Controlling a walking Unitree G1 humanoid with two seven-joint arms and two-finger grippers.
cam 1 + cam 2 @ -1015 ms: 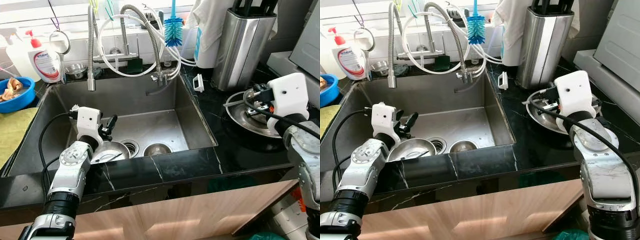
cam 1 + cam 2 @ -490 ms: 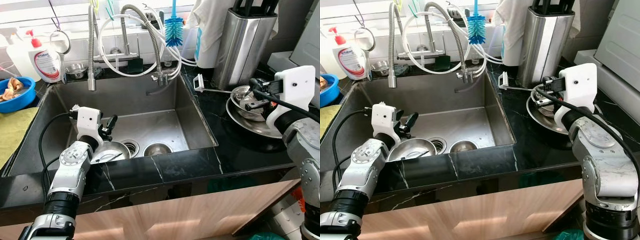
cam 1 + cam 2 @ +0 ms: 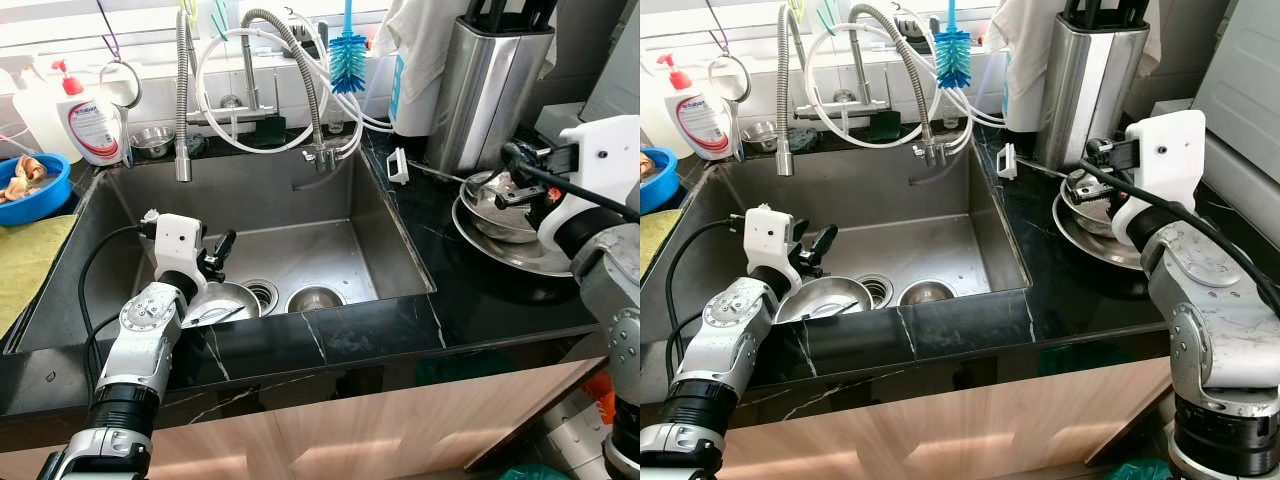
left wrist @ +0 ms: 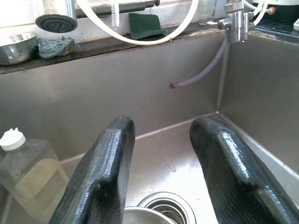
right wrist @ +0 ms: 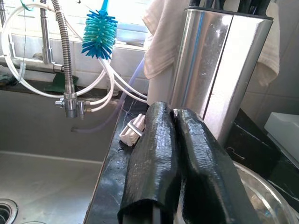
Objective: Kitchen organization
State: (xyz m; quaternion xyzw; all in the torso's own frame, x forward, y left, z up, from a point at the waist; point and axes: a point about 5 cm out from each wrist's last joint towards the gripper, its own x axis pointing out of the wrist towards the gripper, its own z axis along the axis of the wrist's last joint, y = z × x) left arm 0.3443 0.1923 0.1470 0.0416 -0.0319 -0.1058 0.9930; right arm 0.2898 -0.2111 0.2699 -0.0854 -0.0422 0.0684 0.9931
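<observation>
Right tool (image 3: 1087, 178) fingers together, clamped on thin utensil handle above steel bowl (image 3: 497, 212) on black surface (image 3: 470, 290). Left tool (image 4: 163, 177) fingers apart, inside sink (image 3: 300, 200) above steel dish (image 3: 225, 300).

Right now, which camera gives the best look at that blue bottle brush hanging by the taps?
The right wrist view: the blue bottle brush hangs large and sharp there, bristles distinct. Both eye views show it smaller, up by the window. In the left wrist view I cannot make it out.

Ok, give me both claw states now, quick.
Left claw: open, empty, over the bowl in the sink.
Right claw: shut; whether it pinches anything cannot be told.
</observation>
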